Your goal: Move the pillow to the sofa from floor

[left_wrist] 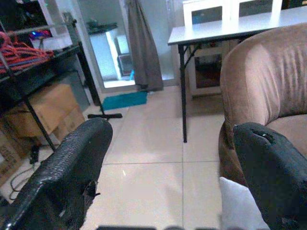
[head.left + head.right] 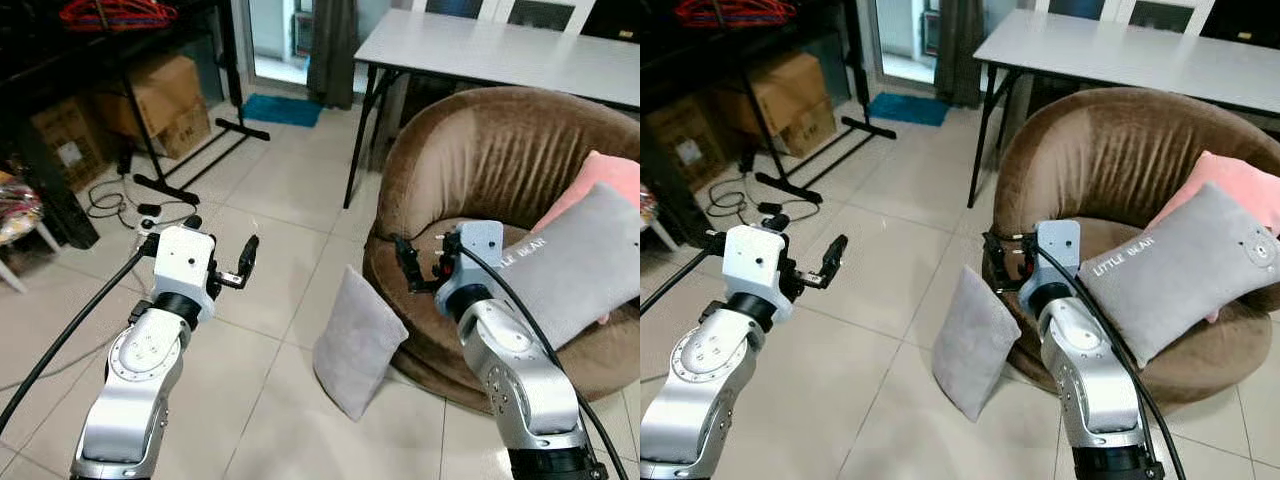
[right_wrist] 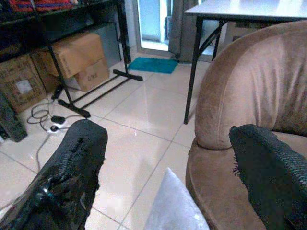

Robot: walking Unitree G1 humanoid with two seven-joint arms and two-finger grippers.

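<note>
Two hands up, both empty w/ fingers spread wide: left hand (image 2: 248, 262) hangs over bare tile well left of the target, right hand (image 2: 408, 268) sits near the sofa's front rim, above and to the right of it. The grey pillow (image 2: 358, 340) stands on edge on the floor (image 2: 260, 230), leaning against the base of the brown sofa (image 2: 480, 160).

Risks, as I judge them: pillow is soft and plump, so a pinch on one corner prob just bunches fabric and the bulk sags or slips out on the lift. It's propped, not stable; a nudge from the right hand coming down could tip it flat on the tile, harder to get fingers under. Tile looks glossy, so a flat pillow may skate away when pushed. Seat already carries a big grey cushion (image 2: 585, 262) printed w/ lettering and a pink cushion (image 2: 600, 178) behind it, so free room is twd the front-left; a careless drop could roll off the rim.

Materials: pillow is a matte woven square w/ pointed corners. Sofa is a round tub shape in velvety plush, showing nap streaks. Hand fingers look black, rough-textured, broad.
</note>
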